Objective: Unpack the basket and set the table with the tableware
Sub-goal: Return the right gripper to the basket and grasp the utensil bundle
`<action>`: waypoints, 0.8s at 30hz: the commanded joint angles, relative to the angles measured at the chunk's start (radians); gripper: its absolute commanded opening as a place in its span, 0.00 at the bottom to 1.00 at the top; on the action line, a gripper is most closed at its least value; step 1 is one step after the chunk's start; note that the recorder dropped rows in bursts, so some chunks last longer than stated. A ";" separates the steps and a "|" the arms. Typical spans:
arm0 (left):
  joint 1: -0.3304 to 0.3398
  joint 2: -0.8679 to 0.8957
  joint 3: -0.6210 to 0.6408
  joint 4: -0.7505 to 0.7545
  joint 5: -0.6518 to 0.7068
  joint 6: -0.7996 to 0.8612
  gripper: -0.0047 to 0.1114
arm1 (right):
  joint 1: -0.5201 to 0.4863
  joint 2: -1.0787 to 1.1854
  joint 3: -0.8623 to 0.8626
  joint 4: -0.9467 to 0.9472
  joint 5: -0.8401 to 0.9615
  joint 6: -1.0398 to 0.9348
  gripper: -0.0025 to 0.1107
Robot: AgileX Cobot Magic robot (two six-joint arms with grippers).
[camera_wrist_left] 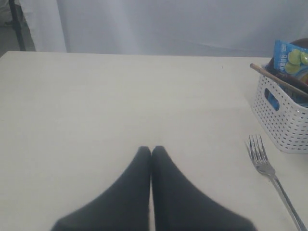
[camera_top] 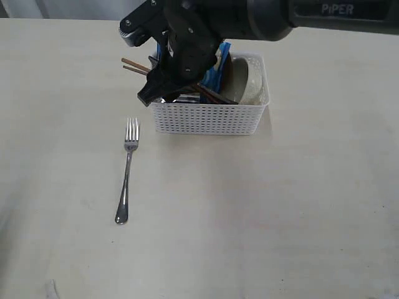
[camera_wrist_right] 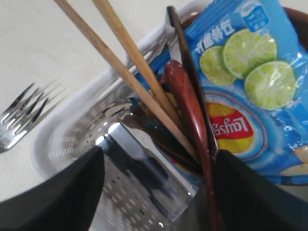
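Right gripper (camera_wrist_right: 156,192) jaws apart at basket (camera_top: 206,118), upper centre. Left gripper (camera_wrist_left: 151,153) together above tabletop (camera_wrist_left: 96,96). Fork (camera_top: 128,168) lies flat, centre-left.

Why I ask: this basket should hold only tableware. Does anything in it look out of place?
Yes. A blue chip bag stands in the basket next to the wooden spoon; it is a snack, not tableware. The two chopsticks also lean out slantwise over the basket's rim.

Black fingers (camera_wrist_left: 120,202) (arm (camera_top: 262,18) marked "PIPER").
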 commanded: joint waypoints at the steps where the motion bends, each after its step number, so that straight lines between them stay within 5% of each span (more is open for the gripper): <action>1: 0.003 -0.004 0.004 0.003 -0.010 0.001 0.04 | 0.012 0.024 0.003 -0.059 -0.046 0.008 0.57; 24: 0.003 -0.004 0.004 0.003 -0.010 0.003 0.04 | 0.012 0.173 -0.008 -0.381 -0.110 0.347 0.57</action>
